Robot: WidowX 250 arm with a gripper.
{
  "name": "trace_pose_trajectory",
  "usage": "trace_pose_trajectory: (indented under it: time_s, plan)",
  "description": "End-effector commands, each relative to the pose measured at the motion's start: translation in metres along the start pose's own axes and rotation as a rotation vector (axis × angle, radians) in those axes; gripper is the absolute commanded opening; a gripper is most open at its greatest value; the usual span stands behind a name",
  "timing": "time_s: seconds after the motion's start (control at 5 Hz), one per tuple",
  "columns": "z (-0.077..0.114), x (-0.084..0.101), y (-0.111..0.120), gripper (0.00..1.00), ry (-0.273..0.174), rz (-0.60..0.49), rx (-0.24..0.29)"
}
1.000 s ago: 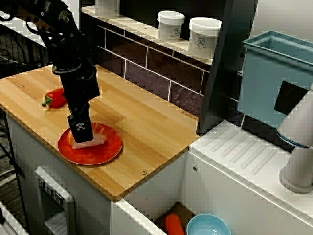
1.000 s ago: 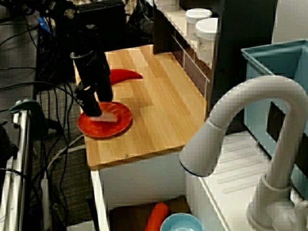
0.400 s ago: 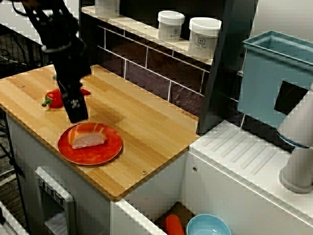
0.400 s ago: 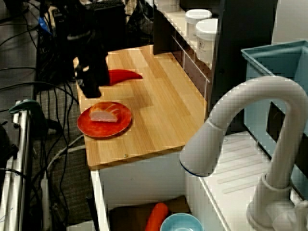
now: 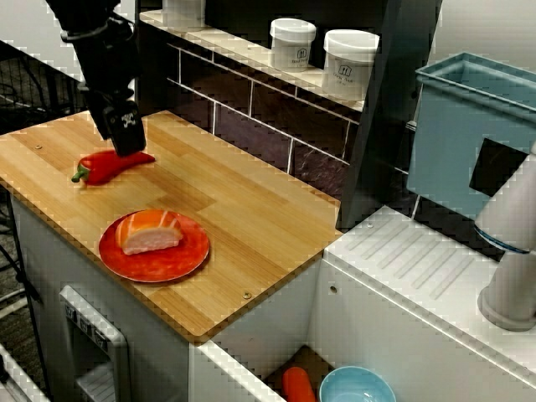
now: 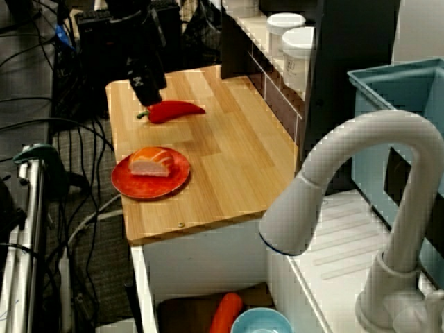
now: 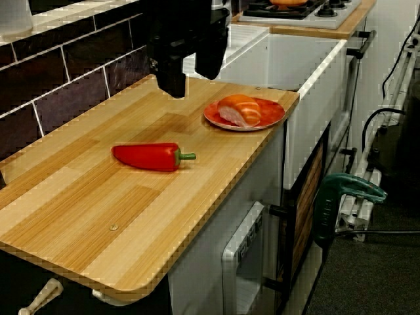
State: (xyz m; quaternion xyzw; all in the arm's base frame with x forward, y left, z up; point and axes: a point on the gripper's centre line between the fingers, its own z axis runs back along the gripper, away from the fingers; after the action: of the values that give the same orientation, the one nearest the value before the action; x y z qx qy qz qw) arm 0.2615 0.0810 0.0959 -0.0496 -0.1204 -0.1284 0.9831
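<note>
Red and pointed, the long red pepper [image 5: 109,165] lies on its side on the pale wooden surface [image 5: 251,209], towards the back left corner in the view from above. The black robot arm [image 5: 105,59] hangs right over it, jaws pointing down, close above the pepper and clear of it. In the low view along the surface the jaws look parted with nothing between them, though dark fingers against dark tiles leave some doubt. Near the front edge, apart from the pepper, a round red plate [image 5: 167,265] carries a slice of salmon on rice [image 5: 149,233]; white lidded tubs [image 5: 292,42] stand on the shelf behind.
</note>
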Motion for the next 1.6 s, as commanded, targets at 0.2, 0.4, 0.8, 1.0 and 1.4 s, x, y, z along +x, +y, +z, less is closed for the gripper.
trace_pose_trajectory:
  time_s: [0.2, 0.4, 0.8, 1.0, 1.4]
  plan:
    - [-0.015, -0.006, 0.045, 1.00, 0.011, 0.137, 0.097]
    - [-0.020, -0.011, 0.051, 1.00, 0.033, 0.174, 0.128]
    - [-0.025, -0.015, 0.061, 1.00, 0.081, 0.207, 0.144]
    - [-0.028, -0.018, 0.065, 1.00, 0.093, 0.214, 0.148]
    - [-0.042, -0.022, 0.063, 1.00, 0.118, 0.207, 0.165]
